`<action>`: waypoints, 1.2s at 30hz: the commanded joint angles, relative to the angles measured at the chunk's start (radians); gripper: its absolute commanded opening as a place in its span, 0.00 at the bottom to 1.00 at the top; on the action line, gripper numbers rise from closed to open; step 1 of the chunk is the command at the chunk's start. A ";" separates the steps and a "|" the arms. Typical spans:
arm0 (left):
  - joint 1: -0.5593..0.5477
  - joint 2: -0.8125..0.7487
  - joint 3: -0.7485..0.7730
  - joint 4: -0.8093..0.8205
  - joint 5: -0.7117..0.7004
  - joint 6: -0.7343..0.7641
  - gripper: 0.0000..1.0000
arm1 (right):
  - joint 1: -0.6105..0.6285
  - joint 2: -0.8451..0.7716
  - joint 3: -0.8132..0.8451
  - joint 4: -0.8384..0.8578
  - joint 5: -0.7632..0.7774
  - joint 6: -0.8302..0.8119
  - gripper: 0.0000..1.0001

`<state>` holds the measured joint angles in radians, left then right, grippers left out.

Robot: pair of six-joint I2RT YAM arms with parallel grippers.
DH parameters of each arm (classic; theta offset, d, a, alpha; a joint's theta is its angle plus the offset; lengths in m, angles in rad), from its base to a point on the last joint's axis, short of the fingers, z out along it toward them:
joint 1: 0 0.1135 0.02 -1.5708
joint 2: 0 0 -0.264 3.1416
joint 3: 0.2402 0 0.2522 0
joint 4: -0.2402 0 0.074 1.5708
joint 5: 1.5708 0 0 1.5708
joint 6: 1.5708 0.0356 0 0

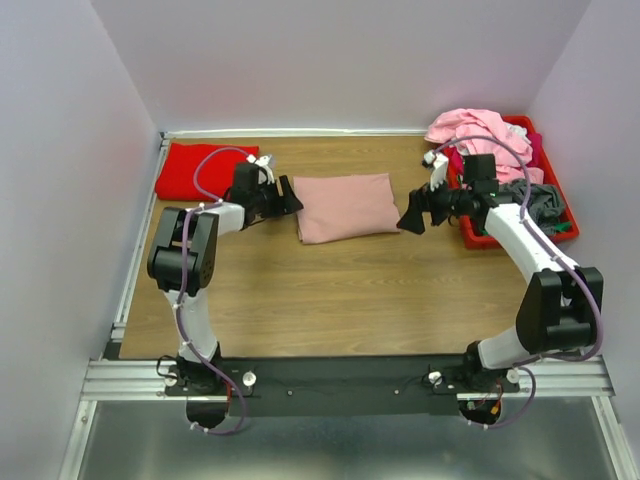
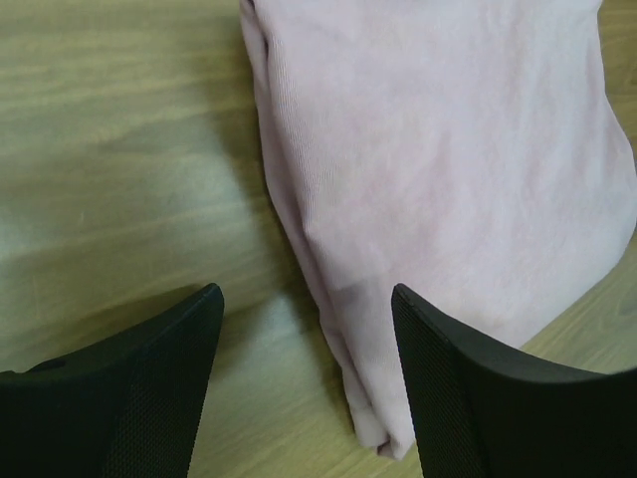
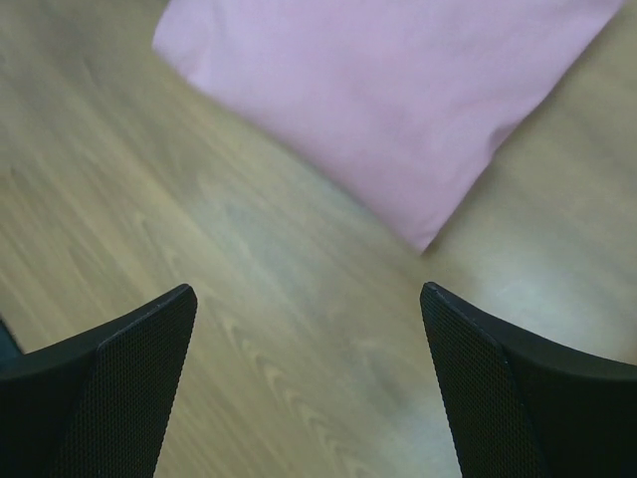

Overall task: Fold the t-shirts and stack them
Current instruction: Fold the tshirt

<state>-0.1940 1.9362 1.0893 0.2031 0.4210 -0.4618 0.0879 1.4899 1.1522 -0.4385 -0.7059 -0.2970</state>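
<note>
We see our left hand [image 1: 294,199] spread wide and empty beside the folded dusty-pink t-shirt [image 1: 345,207], our right hand [image 1: 409,218] fully open, empty, opposite. The shirt lies flat on the tabletop [image 1: 350,295]; a folded red t-shirt [image 1: 195,170] sits back-left.

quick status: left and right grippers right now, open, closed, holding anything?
Left gripper: open, holding nothing, at the edge of the folded pink shirt.
Right gripper: open, empty, just off the shirt's corner.
</note>
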 commanded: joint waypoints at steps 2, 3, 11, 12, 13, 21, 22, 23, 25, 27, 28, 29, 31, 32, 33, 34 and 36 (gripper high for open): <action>-0.002 0.113 0.104 -0.062 0.036 -0.030 0.77 | -0.005 -0.054 -0.066 -0.009 -0.099 -0.082 1.00; -0.002 0.138 0.156 -0.111 0.039 -0.040 0.77 | -0.008 -0.060 -0.072 -0.011 -0.127 -0.088 1.00; -0.033 0.291 0.308 -0.249 0.018 -0.077 0.73 | -0.033 -0.072 -0.097 -0.008 -0.141 -0.111 1.00; -0.035 0.296 0.317 -0.248 0.038 -0.080 0.67 | -0.036 -0.074 -0.097 -0.008 -0.139 -0.111 1.00; -0.035 0.303 0.322 -0.248 0.048 -0.078 0.63 | -0.039 -0.072 -0.097 -0.009 -0.136 -0.110 1.00; -0.035 0.305 0.323 -0.174 0.221 -0.020 0.11 | -0.056 -0.077 -0.097 -0.011 -0.119 -0.106 1.00; -0.035 0.300 0.328 -0.166 0.240 -0.020 0.10 | -0.059 -0.077 -0.097 -0.011 -0.119 -0.106 1.00; -0.035 0.291 0.337 -0.163 0.260 0.007 0.08 | -0.060 -0.077 -0.097 -0.009 -0.119 -0.106 1.00; -0.032 0.267 0.366 -0.182 0.262 0.041 0.02 | -0.066 -0.077 -0.097 -0.011 -0.119 -0.105 1.00; -0.028 0.209 0.400 -0.255 0.156 0.104 0.00 | -0.074 -0.077 -0.098 -0.009 -0.118 -0.103 1.00; -0.028 0.169 0.415 -0.289 0.100 0.124 0.00 | -0.076 -0.079 -0.098 -0.009 -0.118 -0.103 1.00; -0.030 0.153 0.452 -0.376 -0.045 0.162 0.00 | -0.079 -0.079 -0.097 -0.009 -0.119 -0.103 1.00; -0.035 0.118 0.487 -0.448 -0.189 0.196 0.00 | -0.080 -0.079 -0.097 -0.009 -0.119 -0.102 1.00; -0.038 0.107 0.503 -0.474 -0.252 0.215 0.00 | -0.080 -0.077 -0.097 -0.009 -0.121 -0.102 1.00; -0.038 0.096 0.509 -0.511 -0.359 0.224 0.00 | -0.080 -0.076 -0.097 -0.009 -0.119 -0.102 1.00; -0.038 0.089 0.515 -0.528 -0.408 0.245 0.00 | -0.080 -0.077 -0.097 -0.011 -0.119 -0.100 1.00; -0.038 0.070 0.537 -0.565 -0.520 0.268 0.00 | -0.080 -0.071 -0.095 -0.011 -0.119 -0.100 1.00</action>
<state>-0.2340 2.0872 1.5780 -0.2314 0.2314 -0.2928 0.0128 1.4322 1.0702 -0.4610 -0.8131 -0.3935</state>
